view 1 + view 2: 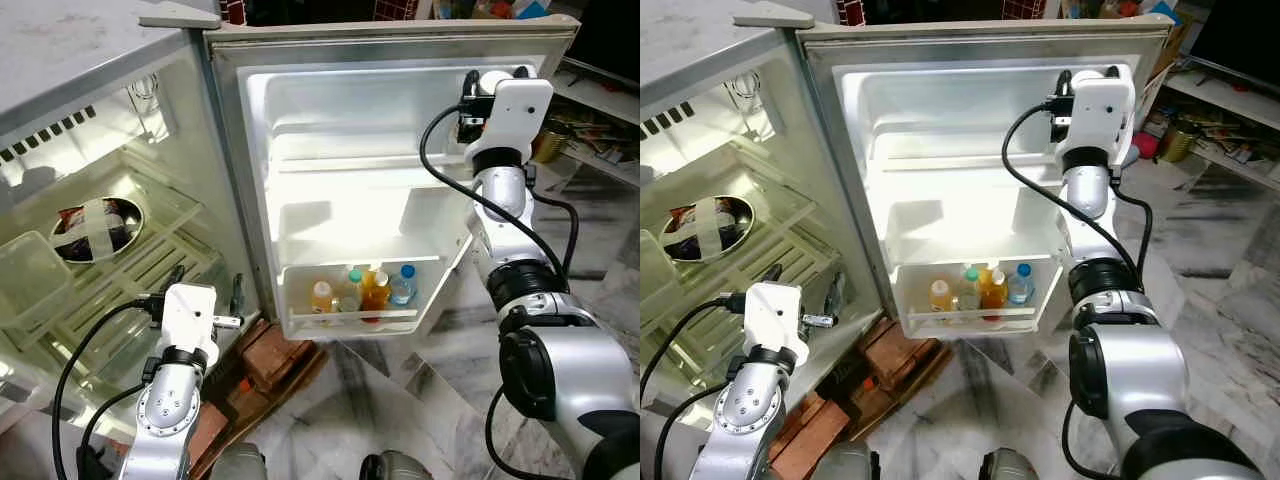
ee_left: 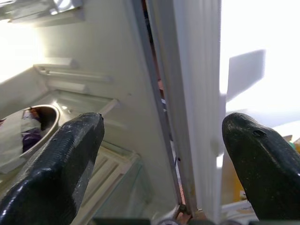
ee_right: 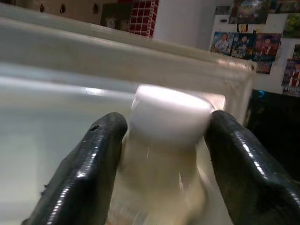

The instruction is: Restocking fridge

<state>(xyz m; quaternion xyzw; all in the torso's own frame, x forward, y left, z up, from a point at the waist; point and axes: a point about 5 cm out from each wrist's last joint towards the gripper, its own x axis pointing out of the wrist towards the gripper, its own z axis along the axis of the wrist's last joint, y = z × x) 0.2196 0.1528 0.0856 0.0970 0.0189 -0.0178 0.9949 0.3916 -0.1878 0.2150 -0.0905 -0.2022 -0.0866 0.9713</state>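
Overhead, my right gripper (image 3: 164,136) was open around what looked like a white-capped pale bottle (image 3: 168,140) at the white fridge door's (image 1: 340,200) top shelf; drawing back came next, while my left gripper (image 2: 161,154) hung spread.

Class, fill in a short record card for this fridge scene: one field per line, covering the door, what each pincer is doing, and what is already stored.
Fridge door: open
Right pincer: raised by the door's top shelf, open around a white-capped bottle
Left pincer: low by the fridge body, open, holding nothing
Bottom door shelf: several small bottles, upright
Inside fridge: covered bowl on the wire shelf
Under fridge: bricks
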